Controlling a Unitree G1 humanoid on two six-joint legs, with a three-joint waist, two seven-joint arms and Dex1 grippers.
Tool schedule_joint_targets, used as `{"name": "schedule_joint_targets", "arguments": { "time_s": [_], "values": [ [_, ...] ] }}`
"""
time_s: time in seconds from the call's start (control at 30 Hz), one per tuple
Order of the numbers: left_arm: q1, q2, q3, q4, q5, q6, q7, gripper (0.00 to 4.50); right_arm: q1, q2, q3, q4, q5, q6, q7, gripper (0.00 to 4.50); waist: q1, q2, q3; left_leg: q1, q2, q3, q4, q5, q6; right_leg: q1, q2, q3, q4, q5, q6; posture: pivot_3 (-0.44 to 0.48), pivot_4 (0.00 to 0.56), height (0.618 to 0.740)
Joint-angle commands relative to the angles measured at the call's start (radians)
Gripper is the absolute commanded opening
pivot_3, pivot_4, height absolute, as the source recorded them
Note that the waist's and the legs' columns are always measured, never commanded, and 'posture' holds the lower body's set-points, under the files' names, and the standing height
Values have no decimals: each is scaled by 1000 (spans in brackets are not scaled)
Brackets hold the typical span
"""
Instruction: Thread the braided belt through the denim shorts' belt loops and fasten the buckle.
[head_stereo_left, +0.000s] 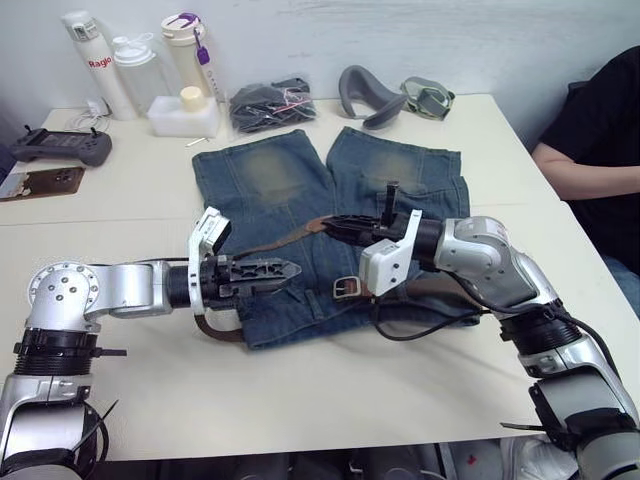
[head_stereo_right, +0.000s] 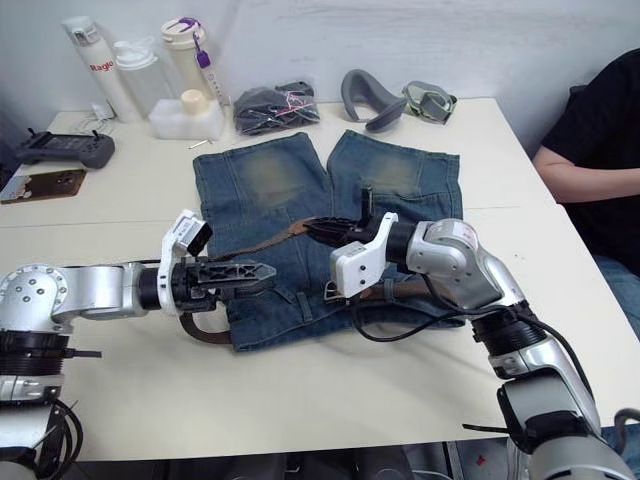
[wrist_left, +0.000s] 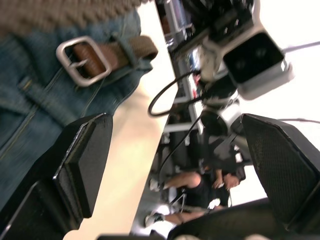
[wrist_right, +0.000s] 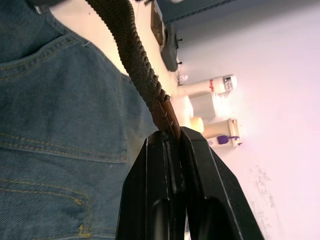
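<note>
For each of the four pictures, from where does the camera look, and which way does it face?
Left and right eye views: on the head, facing forward and down at the denim shorts; both arms show.
Left wrist view: looks between its open fingers, the buckle at upper left.
Right wrist view: looks along shut fingers pinching the tip of the braided belt.
Shared: shorts and belt appear in every view.

The left arm is being held low, reaching inward from the left, its gripper (head_stereo_left: 285, 268) pointing right with fingers (wrist_left: 82, 165) spread wide and nothing between them. The right arm is being bent inward at the elbow, its gripper (head_stereo_left: 335, 225) pointing left, fingers (wrist_right: 195, 190) being pressed together on the belt (wrist_right: 150, 90) tip.
</note>
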Motion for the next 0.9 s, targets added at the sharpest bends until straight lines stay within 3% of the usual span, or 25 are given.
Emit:
{"name": "schedule_joint_targets", "arguments": {
  "time_s": [0.03, 0.37, 0.73, 0.9],
  "values": [
    [-23, -50, 20, 40, -39, -49, 81, 4469, 2, -11, -27, -54, 20, -3, -6, 0, 1, 0, 0, 0, 0, 0, 0, 0, 0, 0, 0, 0, 0, 0, 0, 0, 150, 740],
    [-43, -131, 68, 81, -39, -61, 195, 4469, 27, -17, -30, -84, 21, 14, -3, 0, 0, 0, 0, -1, 0, 0, 2, -1, -1, -2, 3, 5, 2, 0, 0, 0, 150, 740],
    [-46, -222, 171, 94, -39, -97, 314, 69, 42, -27, -33, -96, 20, 31, -1, 0, 0, 0, 0, -1, 0, -1, 3, -2, -1, -2, 3, 5, 2, 0, 0, 0, 150, 740],
    [-11, -261, 201, 31, -39, -113, 368, 69, 53, -23, -39, -100, 9, 72, -6, 0, 1, 0, 0, -1, 0, -1, 3, -2, -2, -2, 4, 5, 2, 0, 0, 0, 150, 740]
  ]
}}
